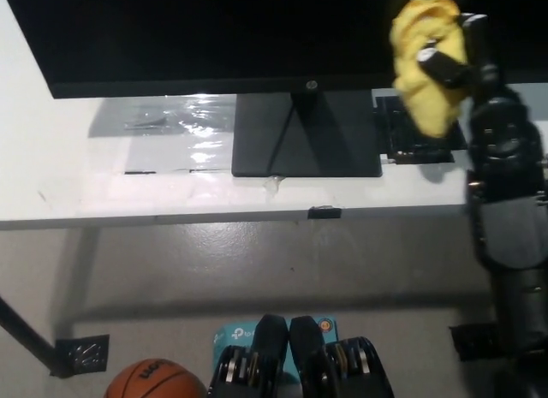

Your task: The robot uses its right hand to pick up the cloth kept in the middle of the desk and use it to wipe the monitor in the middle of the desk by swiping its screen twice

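The black right hand (458, 60) is holding the yellow cloth (425, 60) at the upper right of the frame, pressing it against the monitor (214, 34) screen's lower right edge above the desk (86, 184).

The black right arm (505, 201) is stretched up along the right side. The right hand (454, 64) is raised high, and its fingers are nearly closed around something.
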Robot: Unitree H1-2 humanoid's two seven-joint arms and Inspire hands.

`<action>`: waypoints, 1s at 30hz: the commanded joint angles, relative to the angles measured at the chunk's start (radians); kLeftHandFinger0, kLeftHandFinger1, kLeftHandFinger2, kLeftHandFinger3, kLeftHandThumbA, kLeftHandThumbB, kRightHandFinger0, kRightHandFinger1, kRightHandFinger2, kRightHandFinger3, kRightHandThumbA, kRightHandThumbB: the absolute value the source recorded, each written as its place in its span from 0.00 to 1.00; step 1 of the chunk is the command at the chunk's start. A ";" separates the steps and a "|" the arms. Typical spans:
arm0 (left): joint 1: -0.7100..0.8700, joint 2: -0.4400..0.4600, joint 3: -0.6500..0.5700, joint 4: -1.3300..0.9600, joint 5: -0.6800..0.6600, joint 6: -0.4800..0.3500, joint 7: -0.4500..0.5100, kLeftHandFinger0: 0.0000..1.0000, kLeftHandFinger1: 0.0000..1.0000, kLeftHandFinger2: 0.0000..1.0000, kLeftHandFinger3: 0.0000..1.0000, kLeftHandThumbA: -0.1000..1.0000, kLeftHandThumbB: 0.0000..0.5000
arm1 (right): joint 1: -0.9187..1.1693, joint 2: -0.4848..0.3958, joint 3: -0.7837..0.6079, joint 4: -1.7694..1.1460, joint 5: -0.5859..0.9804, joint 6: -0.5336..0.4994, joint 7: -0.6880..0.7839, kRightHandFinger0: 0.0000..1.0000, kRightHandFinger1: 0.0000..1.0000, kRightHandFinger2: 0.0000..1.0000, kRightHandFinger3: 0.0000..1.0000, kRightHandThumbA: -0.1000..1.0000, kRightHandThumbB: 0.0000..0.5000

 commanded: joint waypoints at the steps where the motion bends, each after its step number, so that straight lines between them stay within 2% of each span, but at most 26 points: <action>1: 0.002 0.031 -0.002 -0.026 0.017 -0.005 -0.008 1.00 1.00 1.00 1.00 0.37 0.93 | -0.104 0.048 0.033 0.004 0.016 -0.014 -0.056 0.00 0.01 0.19 0.11 0.00 0.23; 2: 0.002 0.031 -0.001 -0.025 0.015 -0.009 -0.008 1.00 1.00 1.00 1.00 0.37 0.93 | -0.108 0.056 0.036 0.005 0.019 -0.013 -0.060 0.00 0.01 0.19 0.12 0.00 0.22; 3: -0.001 0.031 -0.006 -0.023 0.024 -0.005 -0.008 1.00 1.00 1.00 1.00 0.37 0.93 | -0.123 0.089 0.048 -0.006 -0.004 0.003 -0.057 0.00 0.03 0.22 0.27 0.00 0.25; 5: -0.003 0.030 -0.005 -0.021 0.021 -0.014 -0.009 1.00 1.00 1.00 1.00 0.36 0.93 | -0.134 0.125 0.018 -0.010 0.022 0.003 -0.051 0.00 0.02 0.22 0.27 0.00 0.26; 6: -0.001 0.031 -0.005 -0.022 0.022 -0.014 -0.010 1.00 1.00 1.00 1.00 0.36 0.93 | -0.139 0.139 0.014 -0.009 0.012 0.003 -0.049 0.00 0.06 0.29 0.27 0.00 0.21; 7: 0.001 0.031 -0.004 -0.026 0.021 -0.012 -0.011 1.00 1.00 1.00 1.00 0.36 0.93 | -0.148 0.147 0.024 -0.002 0.011 0.003 -0.055 0.00 0.07 0.29 0.16 0.00 0.18; 8: 0.000 0.032 -0.011 -0.028 0.031 -0.013 -0.009 1.00 1.00 1.00 1.00 0.38 0.94 | -0.157 0.159 0.026 0.002 0.010 0.003 -0.061 0.00 0.01 0.21 0.15 0.00 0.16; 10: -0.004 0.033 -0.017 -0.025 0.037 -0.014 -0.011 1.00 1.00 1.00 1.00 0.39 0.95 | -0.175 0.175 0.056 0.006 0.012 0.003 -0.074 0.00 0.00 0.19 0.16 0.00 0.19; 11: -0.007 0.032 -0.020 -0.024 0.038 -0.008 -0.013 1.00 1.00 1.00 1.00 0.38 0.95 | -0.185 0.181 0.061 0.016 0.019 0.001 -0.076 0.00 0.00 0.17 0.11 0.00 0.19; 12: -0.009 0.030 -0.021 -0.026 0.036 0.000 -0.017 1.00 1.00 1.00 1.00 0.38 0.95 | -0.194 0.187 0.075 0.022 0.016 -0.007 -0.075 0.00 0.00 0.18 0.08 0.00 0.17; 13: -0.008 0.027 -0.017 -0.024 0.032 -0.008 -0.010 1.00 1.00 1.00 1.00 0.36 0.95 | -0.206 0.199 0.085 0.032 0.010 0.000 -0.084 0.00 0.00 0.17 0.06 0.00 0.22; 15: -0.008 0.028 -0.018 -0.024 0.030 -0.014 -0.013 1.00 1.00 1.00 1.00 0.38 0.96 | -0.231 0.225 0.107 0.062 0.006 -0.005 -0.095 0.00 0.00 0.17 0.01 0.00 0.22; 18: -0.014 0.026 -0.022 -0.016 0.030 -0.017 -0.015 1.00 1.00 1.00 1.00 0.37 0.94 | -0.243 0.243 0.101 0.072 0.015 0.003 -0.098 0.00 0.00 0.19 0.00 0.00 0.22; 20: -0.012 0.026 -0.020 -0.016 0.028 -0.024 -0.011 1.00 1.00 1.00 1.00 0.37 0.95 | -0.257 0.265 0.101 0.082 0.021 0.003 -0.106 0.00 0.00 0.26 0.00 0.00 0.40; 22: -0.009 0.028 -0.022 -0.019 0.034 -0.031 -0.006 1.00 1.00 1.00 1.00 0.37 0.94 | -0.262 0.271 0.101 0.091 0.025 0.003 -0.117 0.00 0.00 0.28 0.00 0.00 0.59; 23: -0.007 0.029 -0.022 -0.020 0.035 -0.032 -0.005 1.00 1.00 1.00 1.00 0.37 0.95 | -0.261 0.269 0.101 0.093 0.024 0.003 -0.116 0.00 0.00 0.28 0.00 0.00 0.66; 24: -0.006 0.026 -0.015 -0.019 0.024 -0.025 -0.010 1.00 1.00 1.00 1.00 0.35 0.95 | -0.257 0.263 0.091 0.095 0.019 0.003 -0.113 0.00 0.00 0.29 0.07 0.00 0.67; 26: -0.006 0.028 -0.016 -0.017 0.024 -0.023 -0.012 1.00 1.00 1.00 1.00 0.37 0.95 | -0.249 0.250 0.094 0.092 0.024 0.003 -0.113 0.00 0.00 0.29 0.11 0.00 0.62; 28: -0.002 0.027 -0.012 -0.020 0.018 -0.025 -0.011 1.00 1.00 1.00 1.00 0.36 0.95 | -0.234 0.223 0.105 0.092 0.015 -0.006 -0.118 0.00 0.00 0.24 0.09 0.00 0.51; 30: -0.002 0.024 -0.012 -0.020 0.020 -0.024 -0.007 1.00 1.00 1.00 1.00 0.36 0.95 | -0.229 0.212 0.099 0.094 0.020 -0.001 -0.120 0.00 0.00 0.26 0.07 0.00 0.47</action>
